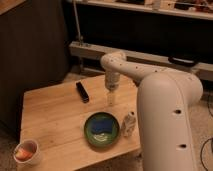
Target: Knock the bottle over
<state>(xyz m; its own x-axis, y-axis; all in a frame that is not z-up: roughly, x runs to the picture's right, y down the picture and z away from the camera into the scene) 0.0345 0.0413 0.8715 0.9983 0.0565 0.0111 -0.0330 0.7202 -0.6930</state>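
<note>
The bottle (pixel 129 124) is small, pale whitish-grey, with a narrower top. It stands upright on the wooden table (pixel 55 120), close to its right edge and just right of the green plate (pixel 101 131). My gripper (pixel 110 99) hangs down from the white arm (pixel 165 110) over the far right part of the table. It is behind and slightly left of the bottle and apart from it, holding nothing that I can see.
A blue object (pixel 103 124) lies on the green plate. A black rectangular bar (pixel 82 92) lies on the table left of the gripper. A white cup with orange contents (pixel 26 151) stands at the front left corner. Dark shelving (pixel 150 30) runs behind the table.
</note>
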